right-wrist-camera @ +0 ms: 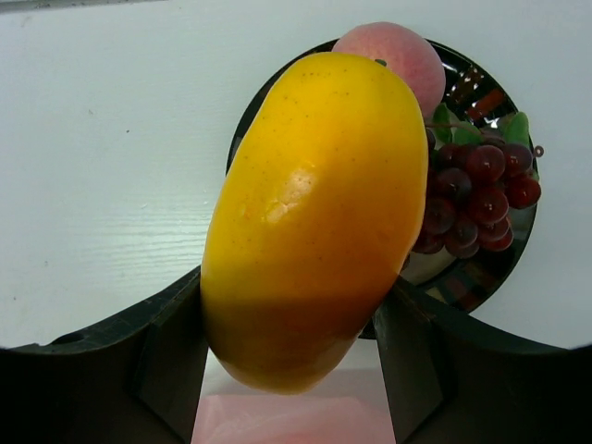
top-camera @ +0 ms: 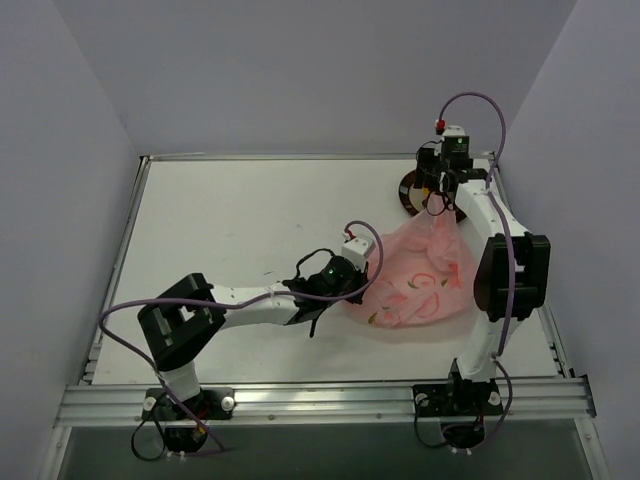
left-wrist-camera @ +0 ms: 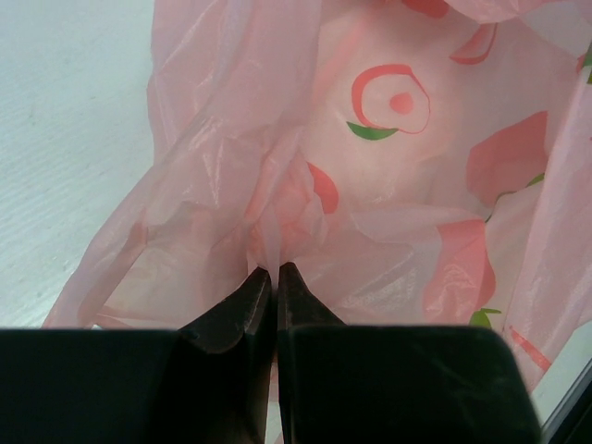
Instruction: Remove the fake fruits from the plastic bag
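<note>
White table (top-camera: pixel 230 220): at its far right corner our right gripper (right-wrist-camera: pixel 291 342) clamps the yellow-orange fruit (right-wrist-camera: pixel 314 203) above the plate (right-wrist-camera: pixel 476 92); our left gripper (left-wrist-camera: pixel 276 273) pinches the plastic bag (left-wrist-camera: pixel 398 194).

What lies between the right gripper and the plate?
The yellow-orange fruit, gripped by the right gripper, hangs over the plate; the right wrist view shows it.

My L arm (top-camera: pixel 250 300) lies low, stretched from near-left corner twd mid-table. L gripper (left-wrist-camera: pixel 275 270) is pinched tight on bag (left-wrist-camera: pixel 398 185). R arm (top-camera: pixel 505 270) stands along right edge, elbow high. R gripper (right-wrist-camera: pixel 291 314) by far-right corner, pointing down, clamps yellow fruit (right-wrist-camera: pixel 314 203).
</note>
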Robot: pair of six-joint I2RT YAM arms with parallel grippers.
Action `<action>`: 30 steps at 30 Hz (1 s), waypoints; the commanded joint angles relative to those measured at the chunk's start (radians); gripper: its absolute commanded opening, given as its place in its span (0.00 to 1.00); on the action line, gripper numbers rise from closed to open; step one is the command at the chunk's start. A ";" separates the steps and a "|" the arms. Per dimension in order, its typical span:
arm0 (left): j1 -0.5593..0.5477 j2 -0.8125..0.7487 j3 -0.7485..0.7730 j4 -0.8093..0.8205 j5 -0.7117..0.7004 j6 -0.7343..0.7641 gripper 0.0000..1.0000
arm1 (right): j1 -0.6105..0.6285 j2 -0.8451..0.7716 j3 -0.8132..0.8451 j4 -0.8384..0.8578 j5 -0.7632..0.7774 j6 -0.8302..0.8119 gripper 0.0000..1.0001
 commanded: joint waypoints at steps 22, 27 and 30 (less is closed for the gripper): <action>-0.031 0.088 0.056 0.125 0.108 0.079 0.02 | 0.044 0.289 0.239 -0.114 0.076 -0.219 0.39; -0.031 0.073 0.041 0.129 0.107 0.067 0.02 | 0.070 0.317 0.270 -0.114 0.156 -0.200 0.58; -0.031 0.050 0.029 0.132 0.102 0.067 0.02 | 0.073 0.315 0.272 -0.113 0.191 -0.167 0.71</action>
